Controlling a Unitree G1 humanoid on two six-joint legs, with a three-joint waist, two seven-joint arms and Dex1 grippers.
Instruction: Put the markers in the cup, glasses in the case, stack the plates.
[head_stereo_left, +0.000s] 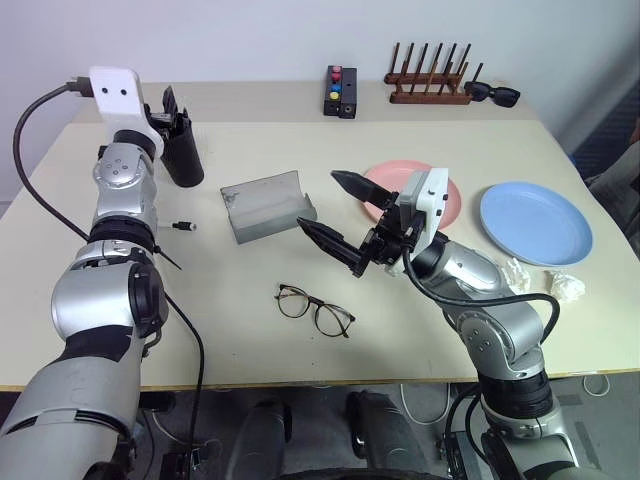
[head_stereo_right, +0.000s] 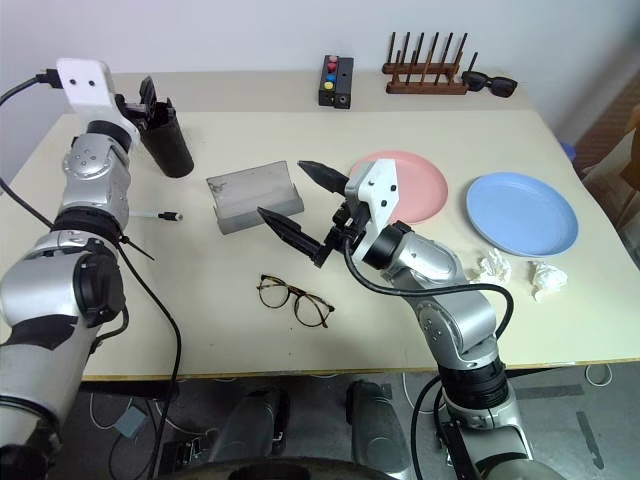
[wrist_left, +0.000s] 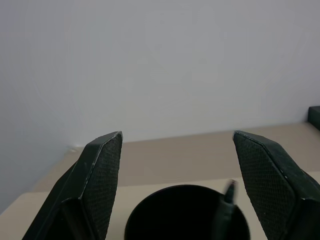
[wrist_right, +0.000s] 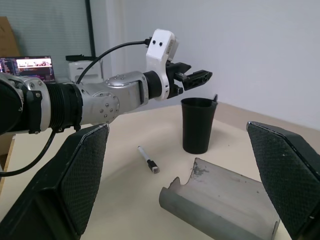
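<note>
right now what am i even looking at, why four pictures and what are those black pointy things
It is a two-armed humanoid robot at a table. Two pictures come from cameras in its head, looking down over the arms. The other two come from cameras on each wrist, looking along that arm's two black fingers, which are the pointy things.

The left gripper hovers open just above the black cup, which has one dark marker standing in it. The right gripper is open and holds nothing, hanging over the open grey case.

On the table lie a white marker, the glasses, a pink plate and a blue plate. At the far edge are a small button box, a wooden rack and sunglasses.
</note>
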